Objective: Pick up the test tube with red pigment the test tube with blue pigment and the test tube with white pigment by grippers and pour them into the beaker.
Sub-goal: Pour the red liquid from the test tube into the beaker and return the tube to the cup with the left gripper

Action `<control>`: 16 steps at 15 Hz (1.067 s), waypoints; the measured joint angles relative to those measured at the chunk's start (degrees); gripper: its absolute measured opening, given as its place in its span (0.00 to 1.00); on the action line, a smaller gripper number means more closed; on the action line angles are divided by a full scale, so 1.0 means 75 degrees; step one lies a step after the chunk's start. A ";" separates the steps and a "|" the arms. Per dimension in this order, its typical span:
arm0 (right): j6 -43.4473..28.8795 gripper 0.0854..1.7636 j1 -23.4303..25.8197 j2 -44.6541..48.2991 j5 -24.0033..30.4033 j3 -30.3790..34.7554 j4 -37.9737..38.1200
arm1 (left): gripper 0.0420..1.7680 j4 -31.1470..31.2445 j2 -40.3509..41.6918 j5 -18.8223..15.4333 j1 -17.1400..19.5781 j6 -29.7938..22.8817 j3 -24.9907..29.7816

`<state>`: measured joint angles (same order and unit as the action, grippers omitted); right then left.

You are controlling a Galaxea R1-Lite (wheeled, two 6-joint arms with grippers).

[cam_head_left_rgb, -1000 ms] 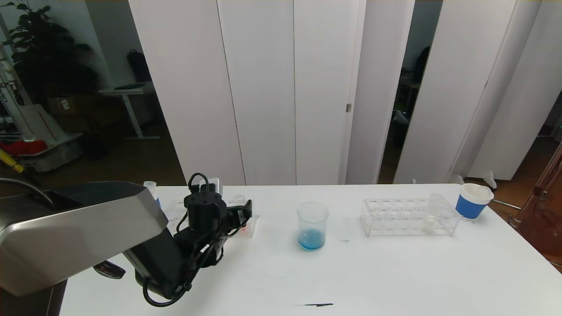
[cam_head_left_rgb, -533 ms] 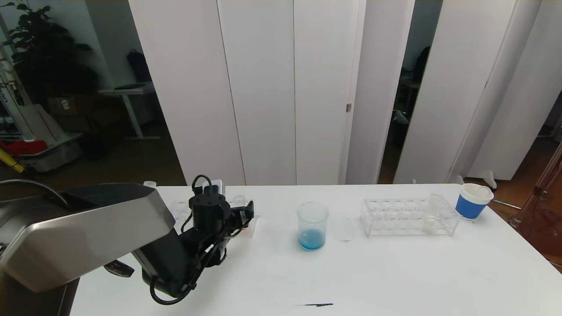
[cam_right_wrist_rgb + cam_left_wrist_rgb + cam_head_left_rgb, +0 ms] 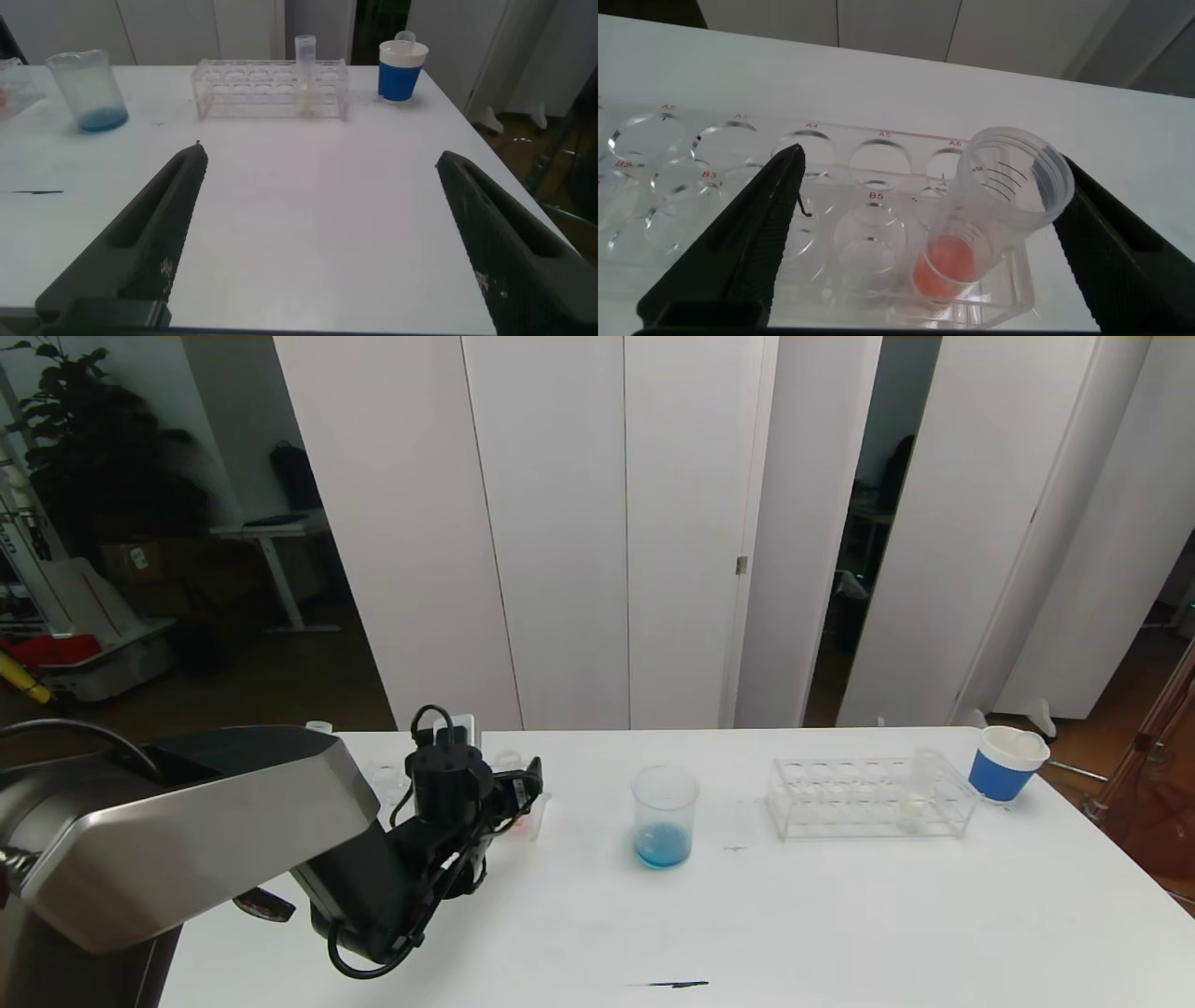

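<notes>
Red-pigment test tube is straddled, untouched, by the wide-open left gripper in a rack lettered A4, A5, B5; right gripper is spread wide, empty, above the desk.

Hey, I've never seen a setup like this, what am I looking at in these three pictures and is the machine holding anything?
This is a two-armed robot at a white table. The wide picture comes from a camera on its head; the other two come from cameras on its wrists, and the dark wedges at their edges are the gripper fingers.

The left gripper is open around a clear tube with orange-red liquid standing in a clear rack; it has not closed on it. The right gripper hangs open over bare table, holding nothing.

Mid-table stands the beaker, with blue liquid in its bottom. To its right a second rack holds the test tube with white pigment, and beyond that sits a blue paper cup.
</notes>
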<state>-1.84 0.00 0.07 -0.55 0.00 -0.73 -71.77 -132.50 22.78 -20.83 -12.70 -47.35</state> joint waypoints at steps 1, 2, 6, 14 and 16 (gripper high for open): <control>0.0000 0.99 0.0000 0.0000 -0.0007 0.0000 -0.0002 | 0.99 0.0007 -0.0024 0.0000 0.0000 0.0008 -0.0026; 0.0000 0.99 0.0000 0.0000 0.0000 0.0000 0.0000 | 0.99 0.0007 -0.0052 -0.0003 0.0000 0.0023 -0.0049; 0.0000 0.99 0.0000 -0.0003 0.0003 0.0000 -0.0005 | 0.30 0.0007 -0.0128 -0.0098 -0.0059 0.0073 -0.0070; 0.0003 0.99 0.0000 -0.0003 0.0000 0.0000 0.0000 | 0.31 0.0018 -0.0146 -0.0076 -0.0037 0.0067 -0.0055; 0.0000 0.99 0.0000 0.0000 0.0000 0.0000 0.0000 | 0.31 0.0024 -0.0146 -0.0073 -0.0037 0.0070 -0.0059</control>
<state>-1.84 0.00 0.07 -0.55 0.00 -0.73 -71.58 -133.60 22.24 -21.11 -12.18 -47.79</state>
